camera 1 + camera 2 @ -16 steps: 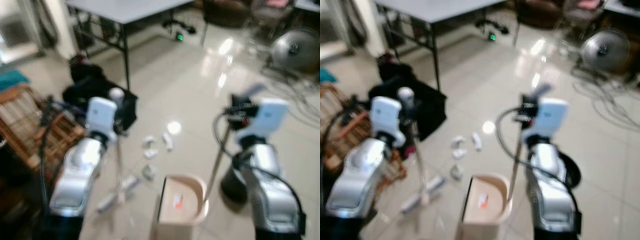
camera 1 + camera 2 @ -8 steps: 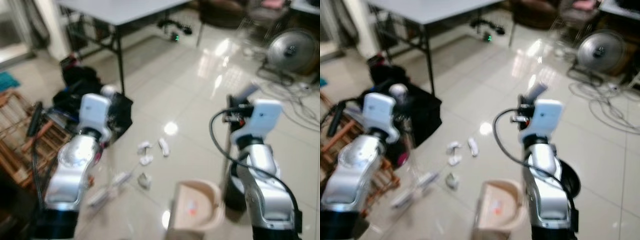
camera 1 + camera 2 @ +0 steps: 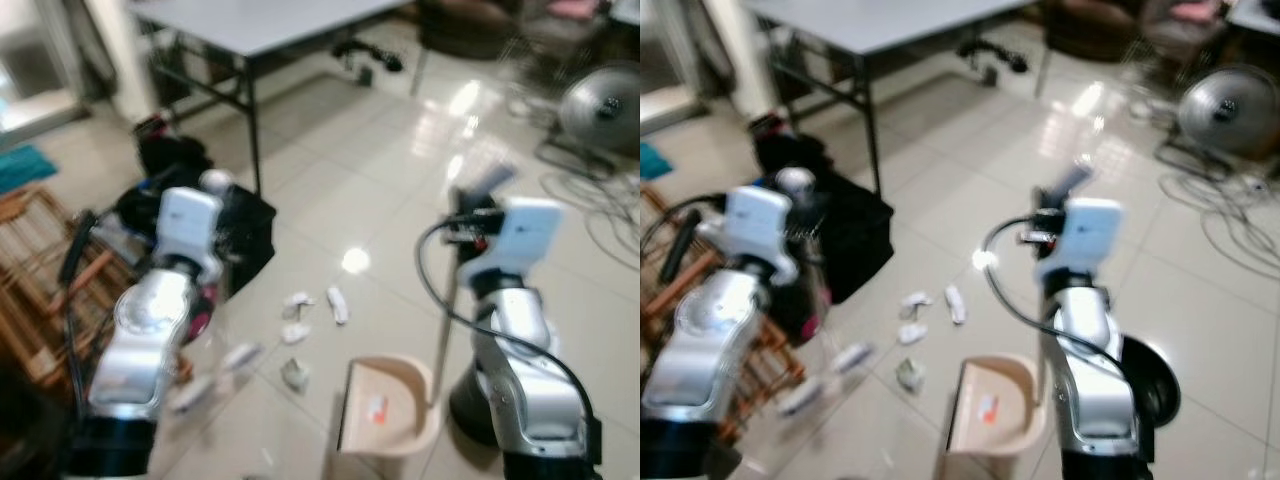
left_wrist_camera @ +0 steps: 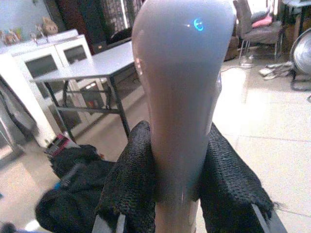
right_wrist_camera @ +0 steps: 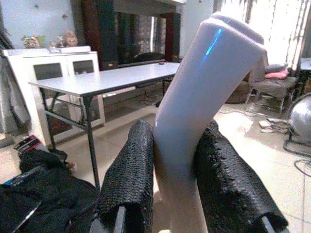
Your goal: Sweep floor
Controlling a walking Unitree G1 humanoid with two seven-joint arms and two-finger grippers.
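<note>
We see the left gripper (image 4: pixel 177 189) clenched on the broom handle (image 4: pixel 180 97), its head (image 3: pixel 215 365) low on the floor by scattered paper scraps (image 3: pixel 297 330). The right gripper (image 5: pixel 187 184) clenches the dustpan handle (image 5: pixel 204 97); the beige dustpan (image 3: pixel 385 405) rests on glossy pale tiles (image 3: pixel 340 170). Beyond: a grey worktop (image 3: pixel 260 20) on black legs, a black bag (image 3: pixel 240 225), a wooden rack (image 3: pixel 40 290), a fan (image 3: pixel 600 95), loose cables (image 3: pixel 590 170).
</note>
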